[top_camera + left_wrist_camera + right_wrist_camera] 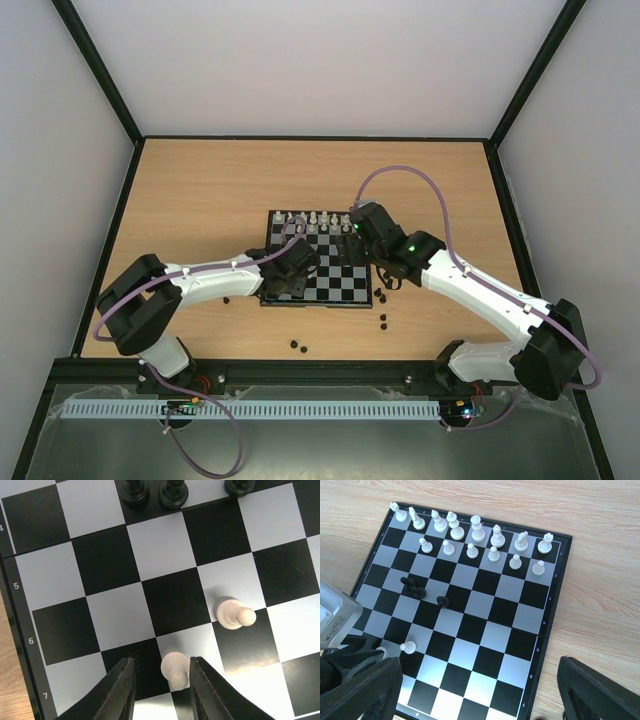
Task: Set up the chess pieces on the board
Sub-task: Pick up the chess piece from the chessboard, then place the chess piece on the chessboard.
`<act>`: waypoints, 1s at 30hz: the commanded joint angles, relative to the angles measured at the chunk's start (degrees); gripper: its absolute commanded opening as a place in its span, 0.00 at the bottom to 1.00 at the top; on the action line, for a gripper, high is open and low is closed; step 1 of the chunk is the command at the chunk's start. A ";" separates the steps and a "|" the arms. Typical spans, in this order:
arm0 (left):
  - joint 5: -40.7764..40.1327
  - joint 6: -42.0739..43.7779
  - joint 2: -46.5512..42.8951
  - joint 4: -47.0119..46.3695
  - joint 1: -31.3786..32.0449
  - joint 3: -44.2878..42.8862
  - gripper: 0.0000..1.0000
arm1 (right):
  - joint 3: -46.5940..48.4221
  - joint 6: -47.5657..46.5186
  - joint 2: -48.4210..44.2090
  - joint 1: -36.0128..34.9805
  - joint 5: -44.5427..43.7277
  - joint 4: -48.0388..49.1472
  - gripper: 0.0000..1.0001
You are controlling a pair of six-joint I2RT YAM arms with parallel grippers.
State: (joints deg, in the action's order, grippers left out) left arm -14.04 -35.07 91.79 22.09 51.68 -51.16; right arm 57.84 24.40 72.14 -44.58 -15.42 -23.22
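The left gripper's fingers stand apart on both sides of a white pawn, not clamped on it, in the row marked 7 of the board. The right gripper hangs wide open above the board. White pieces stand in two rows along the board's far edge, and three black pieces stand further in.

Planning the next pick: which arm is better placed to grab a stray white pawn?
Left. The open left tool straddles one pawn, a finger each side; the right tool hangs wide open above the board, around nothing.
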 commanded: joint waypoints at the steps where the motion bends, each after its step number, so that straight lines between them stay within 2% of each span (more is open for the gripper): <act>1: -1.33 0.17 -1.53 1.50 -0.38 -1.70 0.31 | -0.87 -0.40 0.47 0.30 0.20 -0.04 0.86; 5: -1.23 0.31 -1.28 1.03 -0.48 -1.73 0.20 | -1.08 -0.37 0.55 0.30 0.42 0.06 0.85; 12: -0.18 0.65 0.52 0.05 -0.77 -1.87 0.08 | -1.20 -0.32 0.40 0.32 0.69 0.02 0.85; 17: 0.06 3.70 0.27 2.50 -4.07 -3.52 0.07 | -0.30 -0.56 0.95 0.28 3.33 0.04 0.85; 25: 2.34 8.77 1.86 9.62 -14.34 -18.37 0.07 | -0.66 -0.51 1.71 0.28 8.62 0.32 0.83; 30: 0.63 9.00 8.09 12.25 -16.81 -28.61 0.07 | -1.46 -0.58 -0.22 0.29 8.80 0.15 0.83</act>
State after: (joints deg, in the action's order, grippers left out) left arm -13.02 -27.66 94.85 29.76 36.10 -73.95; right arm 57.52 24.40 73.71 -44.58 -7.64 -22.74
